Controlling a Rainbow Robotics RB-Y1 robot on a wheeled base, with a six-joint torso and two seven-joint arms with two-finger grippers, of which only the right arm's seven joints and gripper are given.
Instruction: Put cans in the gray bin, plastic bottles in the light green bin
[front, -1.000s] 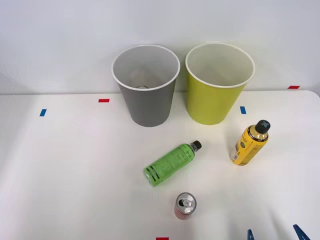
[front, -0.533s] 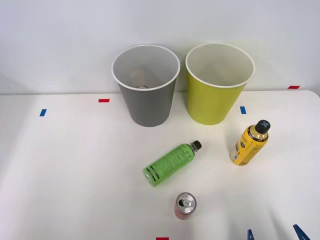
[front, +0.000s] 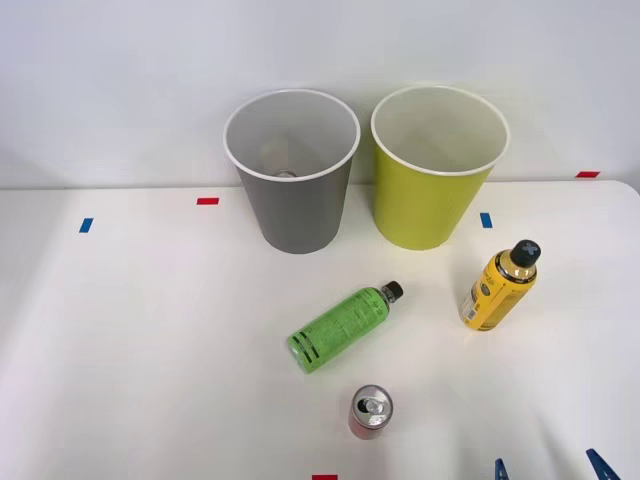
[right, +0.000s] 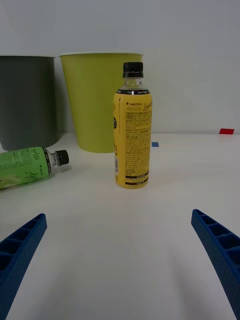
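The gray bin (front: 293, 175) and the light green bin (front: 436, 170) stand side by side at the back of the white table; both also appear in the wrist view, gray bin (right: 27, 100), light green bin (right: 95, 100). A green plastic bottle (front: 341, 326) lies on its side in the middle, also seen as green bottle (right: 27, 166). A yellow-orange bottle (front: 499, 287) stands upright to the right, yellow bottle (right: 132, 135). A red-pink can (front: 370, 411) stands near the front edge. My right gripper (front: 550, 468) is open at the front right, facing the yellow bottle, with blue fingers (right: 220, 250) wide apart.
Small red tape marks (front: 207, 201) and blue tape marks (front: 86, 225) dot the table (front: 150, 340). A plain white wall rises behind the bins. Something silvery shows at the bottom inside the gray bin.
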